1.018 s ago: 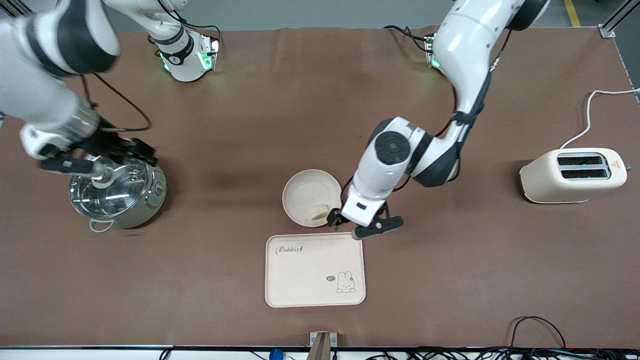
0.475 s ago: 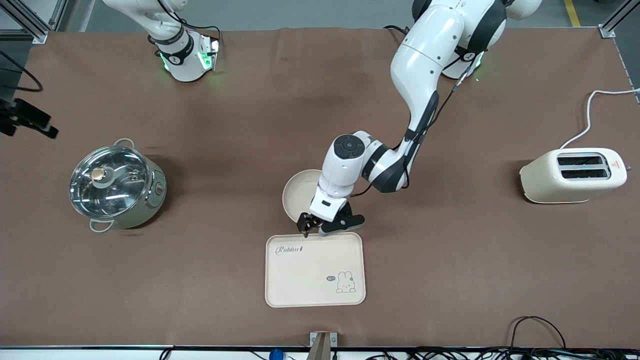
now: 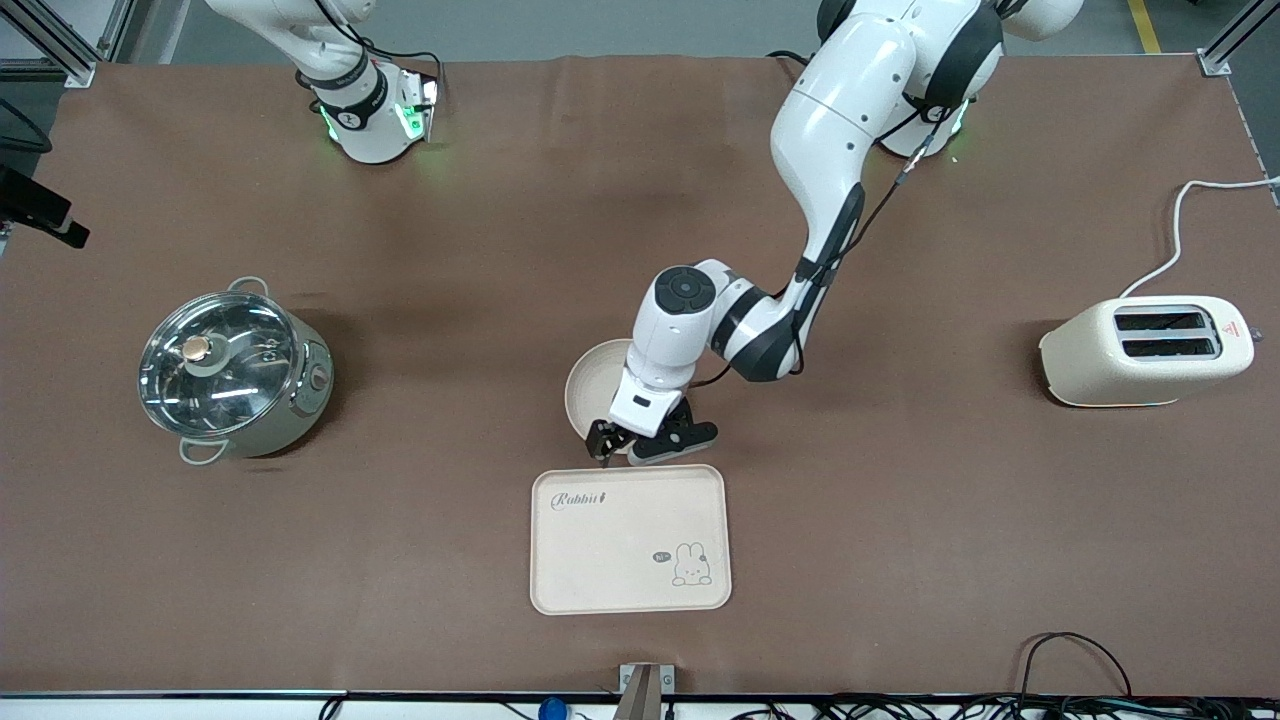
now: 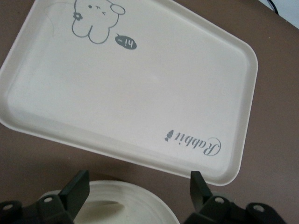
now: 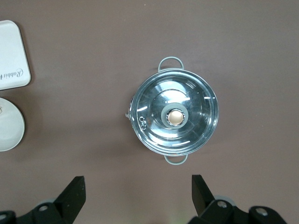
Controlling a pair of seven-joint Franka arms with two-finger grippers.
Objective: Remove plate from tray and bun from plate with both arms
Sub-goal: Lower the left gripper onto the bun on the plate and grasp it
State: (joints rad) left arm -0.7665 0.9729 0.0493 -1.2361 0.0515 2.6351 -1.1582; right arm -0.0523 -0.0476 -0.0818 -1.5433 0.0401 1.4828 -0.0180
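Shifted inward over plate (image 3: pixel 600 385): left gripper (image 3: pixel 627 445), jaws spread, bun (image 4: pixel 106 204) between. Plate off tray (image 3: pixel 630 540). Right gripper (image 5: pixel 135 196) waiting above pot (image 3: pixel 232 372), jaws spread.

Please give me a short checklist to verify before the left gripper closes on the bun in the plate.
1. plate off the tray, on the table: ok.
2. left gripper open, over the plate's edge nearest the tray: ok.
3. bun between its fingers: cannot tell, the arm hides it.
4. Tray bare, nothing to knock: ok.
5. right gripper open, high over the steel pot, waiting out of the way: ok.
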